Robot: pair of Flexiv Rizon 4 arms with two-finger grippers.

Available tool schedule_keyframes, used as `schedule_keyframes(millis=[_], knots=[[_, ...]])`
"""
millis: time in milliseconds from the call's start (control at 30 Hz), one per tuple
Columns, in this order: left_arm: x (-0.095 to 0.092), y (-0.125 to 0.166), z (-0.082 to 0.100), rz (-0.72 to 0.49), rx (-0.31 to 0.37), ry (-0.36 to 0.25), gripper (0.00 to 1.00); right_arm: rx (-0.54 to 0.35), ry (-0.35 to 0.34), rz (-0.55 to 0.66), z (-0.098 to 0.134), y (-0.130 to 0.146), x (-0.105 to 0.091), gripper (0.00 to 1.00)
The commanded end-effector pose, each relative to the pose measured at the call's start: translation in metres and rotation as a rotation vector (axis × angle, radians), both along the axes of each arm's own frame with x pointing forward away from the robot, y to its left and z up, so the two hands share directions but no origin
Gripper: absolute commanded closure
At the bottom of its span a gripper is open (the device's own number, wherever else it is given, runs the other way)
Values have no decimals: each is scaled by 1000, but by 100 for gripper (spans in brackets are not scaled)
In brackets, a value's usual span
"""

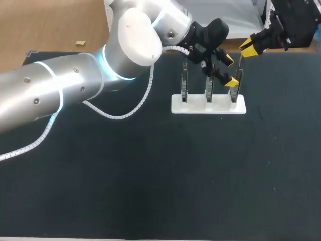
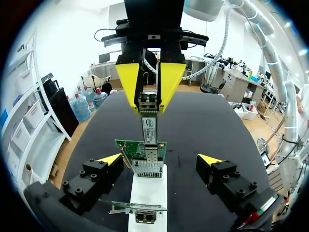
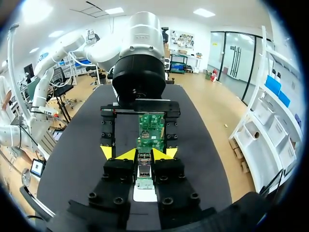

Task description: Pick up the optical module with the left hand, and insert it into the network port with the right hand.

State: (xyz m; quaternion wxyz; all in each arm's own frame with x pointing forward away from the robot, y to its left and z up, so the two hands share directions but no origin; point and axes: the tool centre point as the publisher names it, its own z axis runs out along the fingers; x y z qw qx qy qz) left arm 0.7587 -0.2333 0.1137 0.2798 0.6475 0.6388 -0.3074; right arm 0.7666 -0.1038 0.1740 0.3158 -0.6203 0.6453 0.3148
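Head view: white stand point(image 1: 208, 105) bearing three upright circuit boards point(image 1: 184, 85), far right on bench point(image 1: 150, 175); left gripper point(image 1: 229, 71) at the rightmost one, right gripper point(image 1: 249, 47) just above.
Left wrist view: left gripper spread wide either side of green board point(image 2: 126, 146); optical module point(image 2: 149, 126) clamped in right gripper, lower end at network port point(image 2: 147, 166).
Right wrist view: right gripper pressed on optical module from both sides.

The print on the optical module point(image 2: 149, 128) reads "intel".
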Motion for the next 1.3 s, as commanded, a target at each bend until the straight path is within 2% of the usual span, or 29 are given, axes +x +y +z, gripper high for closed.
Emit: schedule_keyframes(millis=[33,633,1100,1300], knots=[[2,-1,1,-2,6,4,0,2,-2,-2,-1,2,-1,100],[2,-1,1,-2,6,4,0,-1,-20,-10,2,2,-1,100],[2,-1,1,-2,6,4,0,-12,-3,-12,-6,2,1,100],[2,-1,1,-2,6,4,0,-13,-27,-26,-2,0,1,100]])
